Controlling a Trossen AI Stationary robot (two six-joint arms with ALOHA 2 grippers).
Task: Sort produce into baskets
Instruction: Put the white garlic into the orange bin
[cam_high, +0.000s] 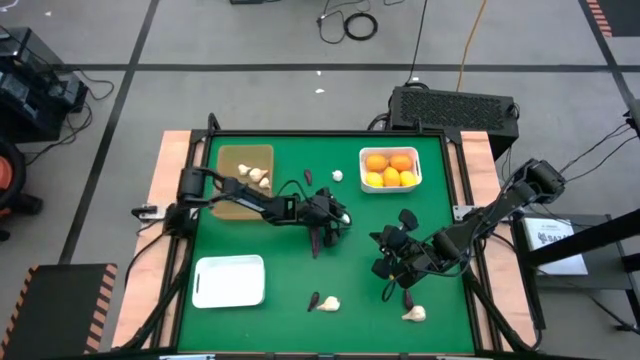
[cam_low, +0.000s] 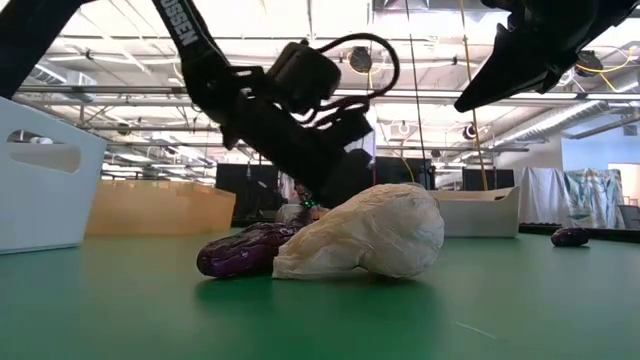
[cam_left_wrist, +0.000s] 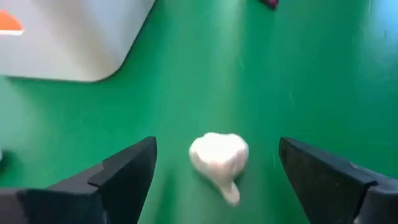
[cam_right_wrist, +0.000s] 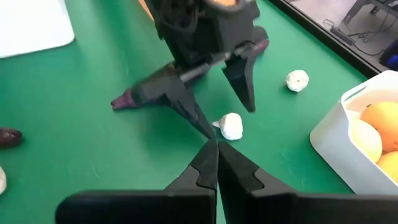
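While the left gripper (cam_right_wrist: 217, 109) hangs over the middle of the green table (cam_high: 290, 270) with its two dark fingers (cam_left_wrist: 127, 171) spread wide, a cream-white garlic bulb (cam_left_wrist: 219, 160) lies on the cloth between them, touching neither one. Just beside that gripper a long dark purple eggplant (cam_right_wrist: 134, 98) lies flat on the table. The right gripper (cam_right_wrist: 216, 163) is pressed shut with nothing in it, its tips pointed at the same bulb from nearby, on the right half of the table. Toward the far right, a white tray (cam_high: 390, 168) holds round orange and yellow citrus fruits (cam_high: 388, 170), and one more garlic bulb (cam_high: 338, 176) sits on the cloth just to its left. Over on the far left the tan wooden tray (cam_high: 235, 185) carries several garlic bulbs (cam_high: 256, 175). Another white tray (cam_high: 229, 280) lies near the front left. At the front of the table a garlic bulb (cam_low: 365, 235) rests against a small purple piece (cam_low: 240, 250), and another bulb (cam_high: 414, 313) lies further right.
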